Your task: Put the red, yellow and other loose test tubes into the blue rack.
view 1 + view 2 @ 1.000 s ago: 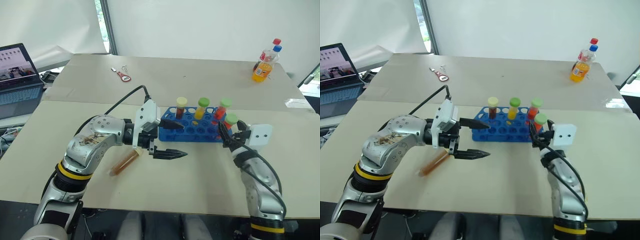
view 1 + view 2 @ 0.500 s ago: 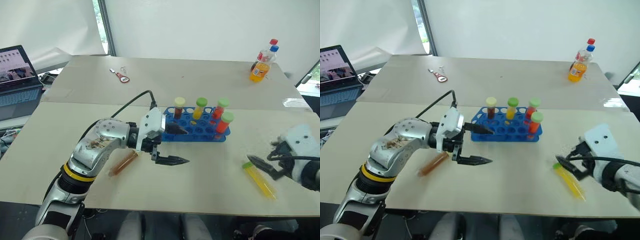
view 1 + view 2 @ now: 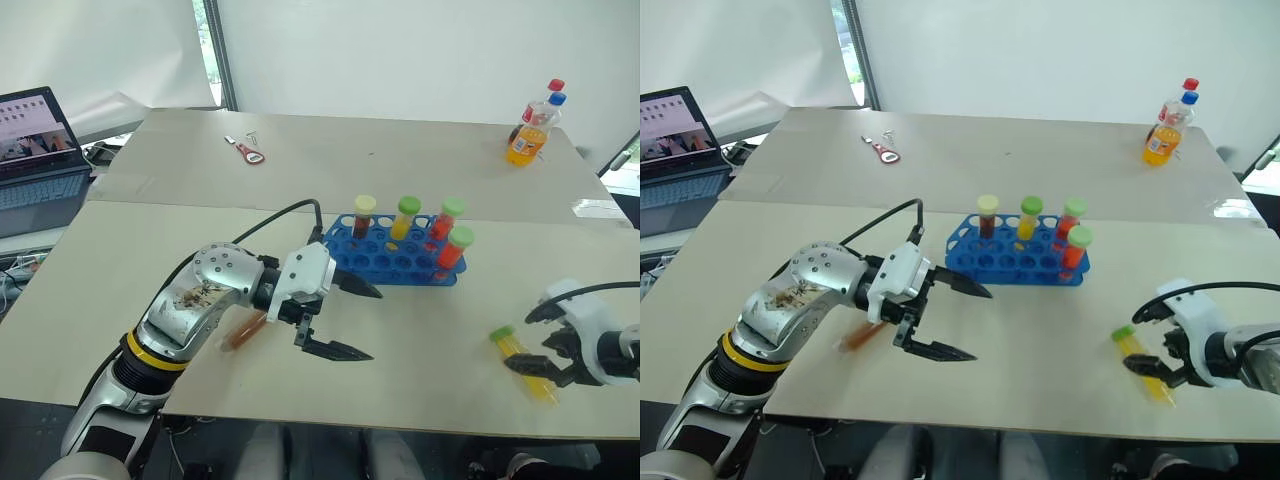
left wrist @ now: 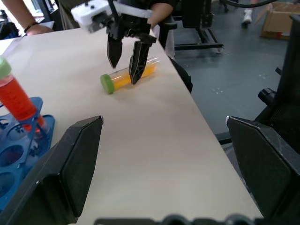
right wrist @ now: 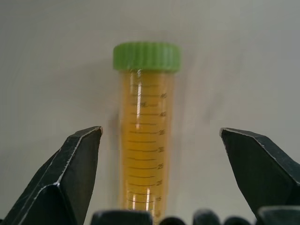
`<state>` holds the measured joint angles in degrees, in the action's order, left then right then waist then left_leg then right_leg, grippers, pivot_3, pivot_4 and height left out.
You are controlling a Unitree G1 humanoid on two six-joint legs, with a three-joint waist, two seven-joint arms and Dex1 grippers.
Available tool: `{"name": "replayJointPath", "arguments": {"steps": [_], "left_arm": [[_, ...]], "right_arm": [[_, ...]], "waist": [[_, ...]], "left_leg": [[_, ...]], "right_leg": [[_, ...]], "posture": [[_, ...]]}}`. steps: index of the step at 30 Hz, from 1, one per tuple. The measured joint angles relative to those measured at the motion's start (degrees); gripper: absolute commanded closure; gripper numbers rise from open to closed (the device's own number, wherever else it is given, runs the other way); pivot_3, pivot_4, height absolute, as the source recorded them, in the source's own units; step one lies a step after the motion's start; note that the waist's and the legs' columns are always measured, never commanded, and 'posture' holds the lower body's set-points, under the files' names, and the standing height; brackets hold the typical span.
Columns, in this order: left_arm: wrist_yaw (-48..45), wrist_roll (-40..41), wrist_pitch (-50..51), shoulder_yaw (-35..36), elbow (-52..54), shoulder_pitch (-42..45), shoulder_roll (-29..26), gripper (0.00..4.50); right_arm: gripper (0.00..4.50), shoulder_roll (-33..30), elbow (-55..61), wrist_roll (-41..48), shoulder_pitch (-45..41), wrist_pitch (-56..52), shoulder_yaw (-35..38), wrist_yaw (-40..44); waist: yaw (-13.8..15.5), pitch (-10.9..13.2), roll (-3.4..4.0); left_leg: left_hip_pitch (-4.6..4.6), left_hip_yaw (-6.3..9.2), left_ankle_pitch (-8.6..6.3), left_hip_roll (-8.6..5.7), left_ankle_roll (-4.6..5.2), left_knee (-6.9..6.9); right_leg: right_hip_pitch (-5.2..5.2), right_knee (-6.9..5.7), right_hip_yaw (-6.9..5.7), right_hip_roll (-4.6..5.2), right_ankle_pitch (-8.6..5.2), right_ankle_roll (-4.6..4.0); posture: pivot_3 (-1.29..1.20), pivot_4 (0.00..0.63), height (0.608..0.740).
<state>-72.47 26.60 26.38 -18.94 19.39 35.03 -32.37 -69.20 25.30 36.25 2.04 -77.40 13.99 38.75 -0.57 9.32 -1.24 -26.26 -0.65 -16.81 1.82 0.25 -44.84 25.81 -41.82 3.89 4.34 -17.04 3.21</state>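
head view: blue rack [image 3: 398,262] stands mid-table holding four tubes; brown tube [image 3: 243,332] lies beside the left gripper [image 3: 358,322], spread wide, empty. left wrist view: right gripper [image 4: 124,63] straddles yellow tube [image 4: 127,76]. right wrist view: fingers [image 5: 70,173] apart, gripping nothing.

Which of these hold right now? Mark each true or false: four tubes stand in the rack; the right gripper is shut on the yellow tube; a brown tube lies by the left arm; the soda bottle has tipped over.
1. Four capped tubes stand in the blue rack. True.
2. The right gripper is shut on the yellow tube. False: its fingers are open either side of the tube, which lies flat on the table.
3. A brown tube lies on the table beside the left arm. True.
4. The soda bottle has tipped over. False: it stands upright.
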Motion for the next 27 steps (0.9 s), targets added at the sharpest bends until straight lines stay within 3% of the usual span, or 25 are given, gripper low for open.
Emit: {"name": "replayJointPath", "arguments": {"steps": [8,14,18,22,27], "left_arm": [[0.97,-0.71,-0.05,0.00,0.01,-0.23,-0.03,0.00],[0.67,-0.78,-0.06,0.12,-0.15,-1.00,-1.91,0.00],[1.14,-0.80,0.08,2.89,-2.49,-2.23,-4.87,0.00],[6.70,-1.85,0.38,8.05,-5.25,-3.34,-5.12,0.00],[9.68,-1.76,2.07,10.99,-5.68,-6.10,-5.58,0.00]], "right_arm": [[3.47,0.08,0.14,-0.01,-1.89,-0.54,-2.32,0.58],[3.53,0.22,1.26,0.82,-3.38,-0.87,-2.02,1.21],[3.53,4.12,5.72,5.68,-5.79,-1.48,3.76,3.11],[3.53,19.75,14.13,8.79,-9.67,4.92,7.87,-1.98],[3.53,36.76,17.92,2.84,-13.17,18.51,3.15,-14.01]], "waist": [[0.02,0.00,0.00],[-0.12,0.00,0.00],[-0.16,0.00,0.00],[-0.20,0.02,-0.09],[0.08,0.02,-0.09]], "left_leg": [[0.00,0.01,0.00,0.00,0.00,0.00],[0.01,0.02,0.00,0.01,0.00,0.00],[0.03,0.08,0.00,0.03,0.00,0.03],[0.04,0.28,0.00,0.04,0.00,0.08],[-0.04,0.39,0.01,-0.07,-0.01,0.05]], "right_leg": [[0.00,0.00,0.00,0.00,0.00,0.00],[0.01,-0.02,0.00,-0.01,0.00,0.00],[0.02,-0.04,0.00,-0.04,0.00,0.00],[-0.08,0.04,-0.05,-0.10,0.00,0.00],[0.01,-0.04,-0.05,0.03,0.00,0.04]], "posture": [[0.00,0.150,0.671],[0.00,0.150,0.671],[0.00,0.150,0.671],[0.00,0.150,0.671],[0.00,0.150,0.671]]}}
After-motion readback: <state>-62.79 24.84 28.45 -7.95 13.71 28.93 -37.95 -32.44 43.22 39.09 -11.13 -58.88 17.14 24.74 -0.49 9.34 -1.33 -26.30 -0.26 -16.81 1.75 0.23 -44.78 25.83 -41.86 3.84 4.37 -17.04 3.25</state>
